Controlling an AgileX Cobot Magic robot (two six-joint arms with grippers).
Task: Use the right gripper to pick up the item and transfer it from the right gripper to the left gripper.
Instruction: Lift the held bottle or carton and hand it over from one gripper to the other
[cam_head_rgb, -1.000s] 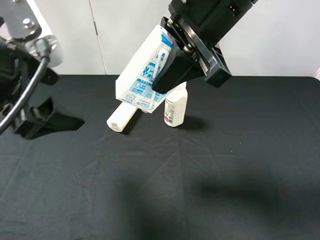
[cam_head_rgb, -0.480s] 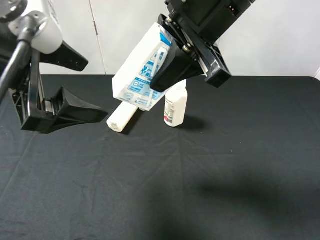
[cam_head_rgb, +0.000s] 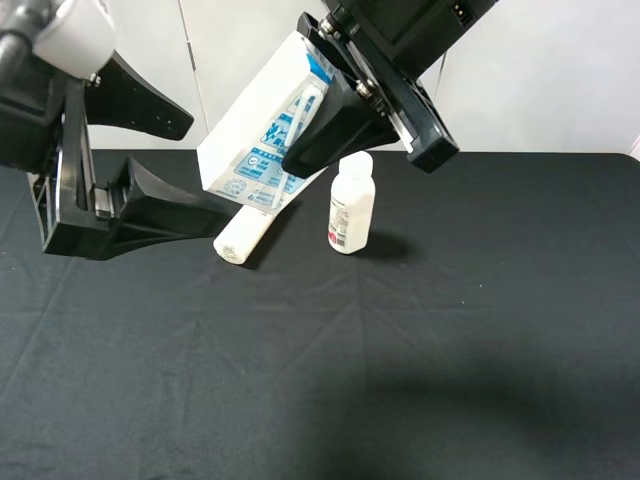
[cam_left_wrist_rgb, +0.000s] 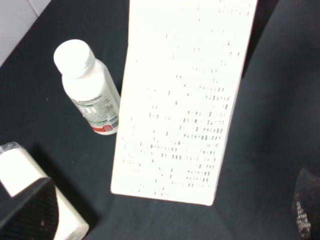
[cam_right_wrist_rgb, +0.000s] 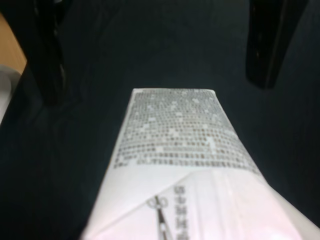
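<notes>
Hanging in the air above the far middle of the table (cam_head_rgb: 450, 350), the carton (cam_head_rgb: 250, 130) was tilted, with its light-blue top up and to the right and its base down and to the left. The right gripper (cam_head_rgb: 310, 140) reached in from the upper right and had its jaws clamped on the carton's upper part, one dark finger lying across the blue-printed face and the other hidden behind it. The left gripper (cam_head_rgb: 210, 165) stood at the left with its jaws wide apart, one finger above and one below, both pointing right toward the carton's base. Its wrist view showed the carton (cam_left_wrist_rgb: 182, 100) as a plain white face with fine print, its base edge about level with the two fingers (cam_left_wrist_rgb: 30, 212) at either side and touching neither. From the right wrist view the carton (cam_right_wrist_rgb: 175, 135) ran away from the camera, and two dark fingers (cam_right_wrist_rgb: 272, 40) stood beyond its base, one to each side. On the table below, a white capped bottle (cam_head_rgb: 350, 205) stood upright just right of the carton's base. A white tube (cam_head_rgb: 245, 235) lay on its side to the left of the bottle, apart from it, partly under the carton. In the left wrist view the bottle (cam_left_wrist_rgb: 90, 95) and the tube (cam_left_wrist_rgb: 22, 167) appeared beside the carton.
</notes>
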